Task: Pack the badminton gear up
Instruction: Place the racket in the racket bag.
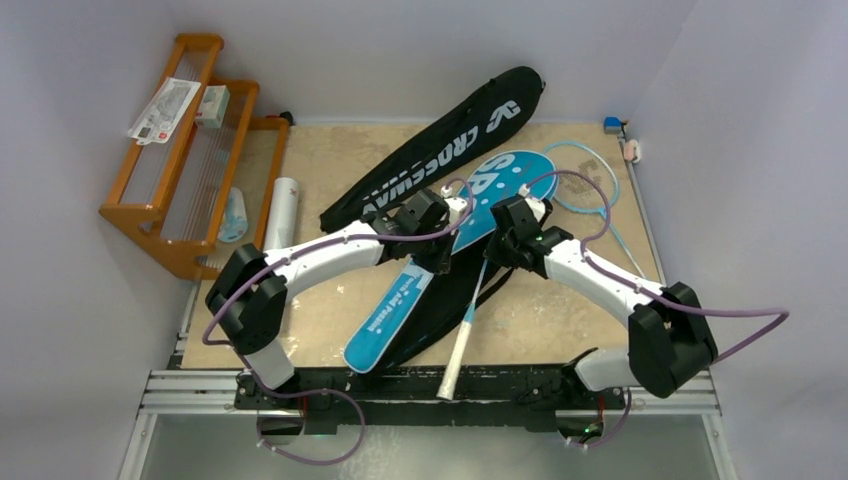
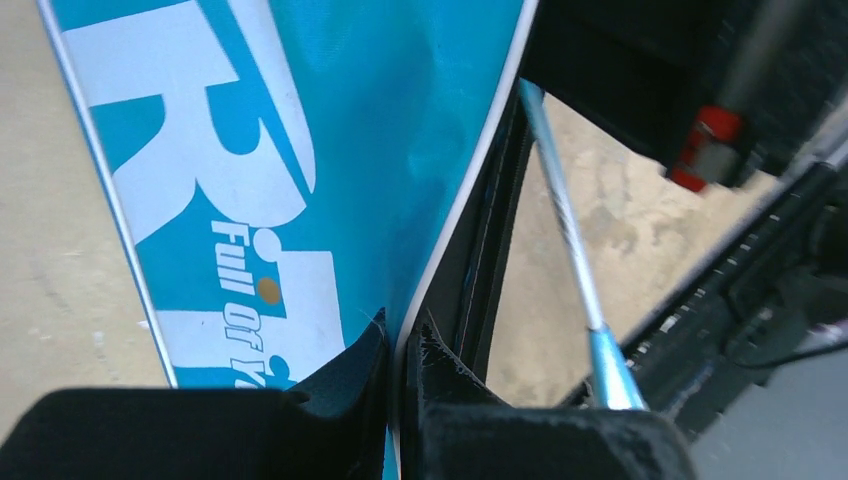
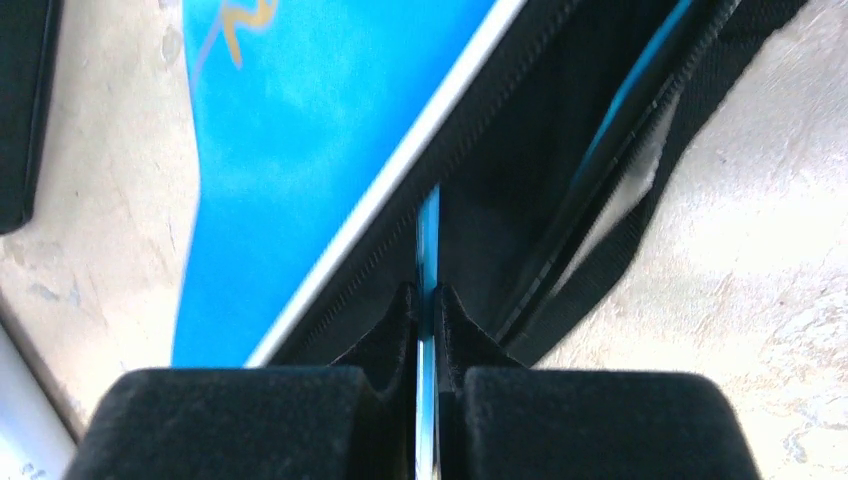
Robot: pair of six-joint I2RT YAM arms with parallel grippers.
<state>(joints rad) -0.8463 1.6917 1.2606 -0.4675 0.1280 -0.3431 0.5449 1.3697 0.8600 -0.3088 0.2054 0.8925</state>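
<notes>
1. jaws of both arms look pinched together in the top view, though fine detail is lost there. the left gripper (image 1: 438, 258) sits on the blue cover (image 1: 400, 310), which lies slantwise across the table (image 1: 560, 320). the right gripper (image 1: 503, 258) is just beside it, at the right edge of that cover.
2. same view: a racket (image 1: 458, 355) pokes out from under the blue cover, its white grip reaching past the near table edge. the black cover (image 1: 440, 150) lies behind, slanting the same way. a second racket (image 1: 580, 160) rests far right. a white tube (image 1: 283, 210) lies far left beside an orange rack (image 1: 150, 213).
3. left wrist: the left gripper (image 2: 400, 350) is closed tight on the white-piped edge of the blue cover (image 2: 330, 150). the racket (image 2: 565, 215) shaft runs just to the right, apart from the fingers, over bare table (image 2: 620, 240).
4. right wrist: the right gripper (image 3: 428, 310) clamps a thin light-blue rod, seemingly the shaft of the racket (image 3: 429, 225), where it enters the black zippered opening of the blue cover (image 3: 300, 120). table (image 3: 760, 260) shows on the right.
</notes>
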